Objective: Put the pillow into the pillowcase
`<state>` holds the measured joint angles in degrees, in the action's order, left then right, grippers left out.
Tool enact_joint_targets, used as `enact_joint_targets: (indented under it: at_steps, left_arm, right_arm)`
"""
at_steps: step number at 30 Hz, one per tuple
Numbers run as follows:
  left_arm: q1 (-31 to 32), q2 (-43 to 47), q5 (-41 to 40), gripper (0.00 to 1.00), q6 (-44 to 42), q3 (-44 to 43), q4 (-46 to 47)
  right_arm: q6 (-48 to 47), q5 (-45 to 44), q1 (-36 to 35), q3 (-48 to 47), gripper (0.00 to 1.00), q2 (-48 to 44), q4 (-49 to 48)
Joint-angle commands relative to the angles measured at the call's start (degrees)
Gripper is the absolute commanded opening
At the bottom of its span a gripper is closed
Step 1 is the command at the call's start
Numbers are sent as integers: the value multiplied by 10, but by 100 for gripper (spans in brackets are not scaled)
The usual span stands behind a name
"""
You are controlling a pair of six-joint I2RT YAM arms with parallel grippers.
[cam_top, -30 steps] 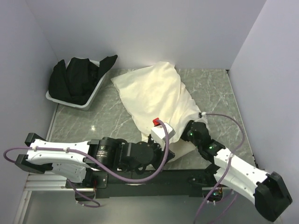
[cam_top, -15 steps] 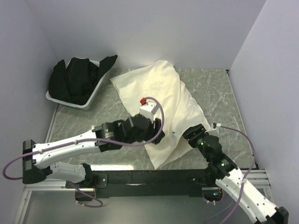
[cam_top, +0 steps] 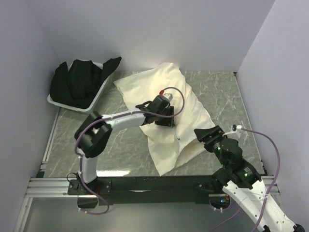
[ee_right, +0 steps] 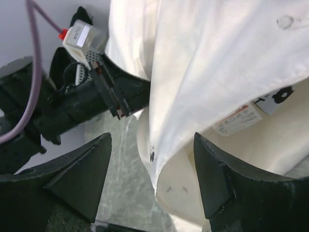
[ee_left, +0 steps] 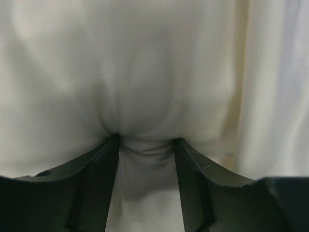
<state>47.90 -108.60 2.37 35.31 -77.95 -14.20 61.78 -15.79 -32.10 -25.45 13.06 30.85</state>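
The pillowcase (cam_top: pixel 161 84) lies diagonally across the table as a plump cream bundle. My left gripper (cam_top: pixel 164 122) presses down on its middle. In the left wrist view its fingers (ee_left: pixel 99 166) stand apart, open, with a puckered fold of pillowcase (ee_left: pixel 145 72) bulging between them. My right gripper (cam_top: pixel 206 134) hovers open just off the bundle's near right edge. In the right wrist view the thin pillowcase (ee_right: pixel 217 58) hangs as a flap over the pillow (ee_right: pixel 193 193), whose end shows a white label and black lettering. Nothing touches the right gripper (ee_right: pixel 152 145).
A white bin (cam_top: pixel 98 98) filled with bundled black cloth (cam_top: pixel 79 82) stands at the back left. The marble table (cam_top: pixel 120 140) is enclosed by pale walls at the left, back and right. The left arm (ee_right: pixel 72 104) crosses the right wrist view.
My left arm has reached from the near edge out to the bundle's middle, and its gripper has opened. My right gripper has opened, let go of the cloth edge and drawn back to the right.
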Motion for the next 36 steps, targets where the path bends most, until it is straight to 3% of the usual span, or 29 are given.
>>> enact_joint_targets:
  at_steps: [1,8,13,19,21,24,25,28,30,33,34,36]
  left_arm:
    - [-28,-71,7,54,-2,-62,-1]
    - [-107,-92,-3,54,5,-54,-10]
    - [-150,-74,-1,54,-6,-47,-28]
    - [-195,-58,18,55,-20,-56,-50]
    - [-199,-50,24,55,-22,-58,-51]
    - [-198,-25,40,56,-17,-30,-33]
    - [-197,-6,44,55,-10,1,-24]
    - [-177,36,55,55,6,70,18]
    - [-136,60,30,55,12,104,37]
    - [-89,115,8,56,36,169,64]
    - [-83,146,-1,56,45,197,69]
    - [-73,181,-11,58,51,217,70]
  right_arm:
    - [-67,-58,-1,-49,76,43,22]
    - [-183,-141,21,-142,93,268,-53]
    - [-249,1,179,-202,94,494,-147]
    - [-291,141,185,-260,91,717,-214]
    - [-273,188,166,-225,84,716,-252]
    - [-224,202,94,-133,46,655,-308]
    - [-208,197,68,-93,26,635,-308]
    - [-142,198,-19,-25,11,555,-338]
    - [-116,164,-60,-1,12,505,-327]
    - [-117,135,-44,28,26,484,-285]
    - [-121,140,-32,40,35,480,-273]
    - [-126,178,-10,55,42,458,-279]
